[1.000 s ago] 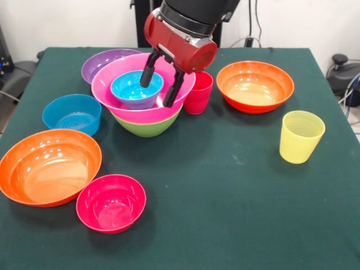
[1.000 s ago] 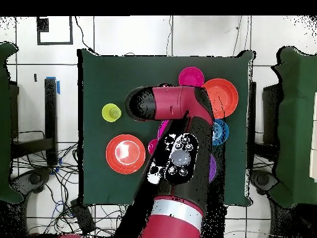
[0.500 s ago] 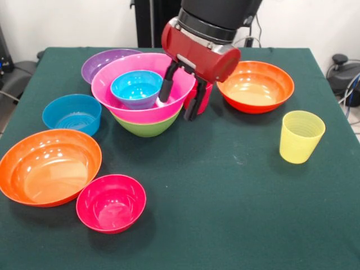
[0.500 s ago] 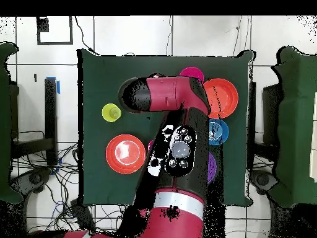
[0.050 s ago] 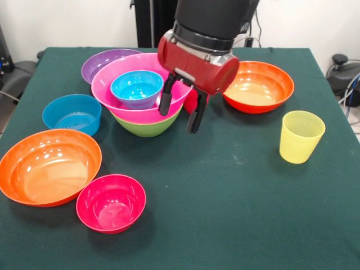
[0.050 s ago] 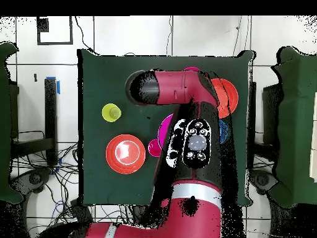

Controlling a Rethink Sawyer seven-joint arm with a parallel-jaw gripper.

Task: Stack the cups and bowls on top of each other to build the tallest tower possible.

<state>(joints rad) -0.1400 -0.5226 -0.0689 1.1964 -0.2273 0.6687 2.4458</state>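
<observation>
A dark green cloth covers the tabletop (image 5: 236,214), smooth apart from a few faint specks. Behind it, at 12 o'clock in the front view, stands a plain white wall (image 5: 67,22), evenly lit. A black post (image 5: 151,22) rises against that wall. At 3 o'clock white and blue cables (image 5: 344,79) and a dark round fitting sit beside the tabletop's edge; at 9 o'clock a dark grey shape pokes in. From overhead the floor (image 6: 124,37) is pale tile with dark grid lines, cables (image 6: 62,204) tangle at 8 o'clock, and a black square outline (image 6: 54,30) marks the floor at 11 o'clock.
</observation>
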